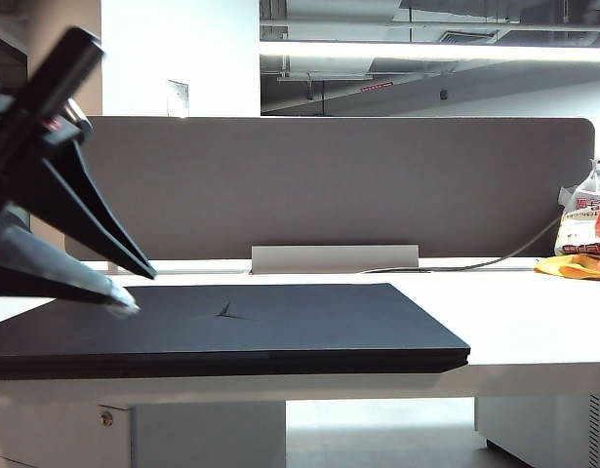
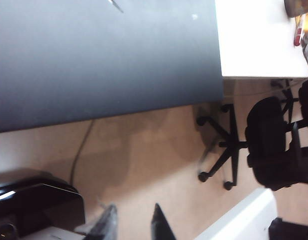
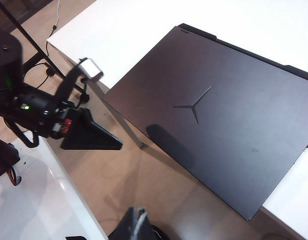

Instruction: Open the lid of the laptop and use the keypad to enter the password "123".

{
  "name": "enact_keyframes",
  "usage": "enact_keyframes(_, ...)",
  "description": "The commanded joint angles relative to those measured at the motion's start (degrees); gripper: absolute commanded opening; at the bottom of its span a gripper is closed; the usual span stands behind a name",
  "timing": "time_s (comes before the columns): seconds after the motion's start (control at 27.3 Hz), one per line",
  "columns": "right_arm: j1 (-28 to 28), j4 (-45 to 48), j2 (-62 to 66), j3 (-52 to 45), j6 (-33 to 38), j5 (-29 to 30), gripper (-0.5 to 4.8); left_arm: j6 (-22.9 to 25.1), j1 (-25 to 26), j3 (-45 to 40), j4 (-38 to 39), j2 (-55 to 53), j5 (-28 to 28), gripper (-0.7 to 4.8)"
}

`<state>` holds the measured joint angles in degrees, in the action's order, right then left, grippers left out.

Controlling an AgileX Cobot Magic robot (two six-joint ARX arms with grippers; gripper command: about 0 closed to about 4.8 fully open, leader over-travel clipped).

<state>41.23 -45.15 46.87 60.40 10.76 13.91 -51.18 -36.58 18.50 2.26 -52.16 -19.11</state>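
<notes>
Laptop [image 1: 231, 331] seen shut flat across lower middle of exterior view on white desk [image 1: 534, 312]; lid [image 3: 219, 125] down, Y emblem [image 1: 226, 312] uppermost; keypad hidden beneath; grey divider board [image 1: 378, 185] upright behind. Step judged: lid opening, not yet begun. Left gripper [image 1: 129, 288] placed at left of exterior view, fingers parted slightly, nothing held, tips by lid's left end. Right gripper [image 3: 138, 222] at lower edge of right wrist view, fingers pressed together, empty. Next move judged: fingertip to be worked under lid's front edge, then raised.

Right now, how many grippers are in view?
2. The left gripper hovers by the closed laptop's left front corner. The right gripper shows only in its wrist view, off the desk.
</notes>
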Motion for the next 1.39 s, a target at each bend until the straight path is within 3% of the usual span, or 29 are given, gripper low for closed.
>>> enact_keyframes(0.04, 0.0, 0.4, 0.1, 0.1, -0.3, -0.1, -0.05, -4.2, 0.0, 0.2, -3.8, -3.3, -1.4, 1.30)
enact_keyframes(0.11, 0.0, 0.4, 0.1, 0.1, -0.3, -0.1, -0.05, -5.8, 0.0, 0.2, -5.1, -5.4, -2.3, 1.57)
enact_keyframes(0.66, 0.0, 0.4, 0.1, 0.1, -1.8, -0.3, -0.05, -17.2, 0.0, 0.2, -21.4, -18.2, -4.2, 1.58)
enact_keyframes(0.88, 0.0, 0.4, 0.2, 0.1, -2.0, -0.3, -0.05, -23.9, 0.0, -0.3, -29.0, -22.8, -4.1, 1.62)
enact_keyframes(1.1, 0.0, 0.4, 0.3, 0.1, -2.1, -0.3, -0.05, -24.3, -0.1, -0.4, -29.3, -25.4, -4.7, 1.62)
enact_keyframes(1.39, 0.0, 0.4, 0.3, 0.1, -2.5, -0.3, -0.05, -24.3, -1.3, -0.5, -27.9, -27.9, -0.4, 1.61)
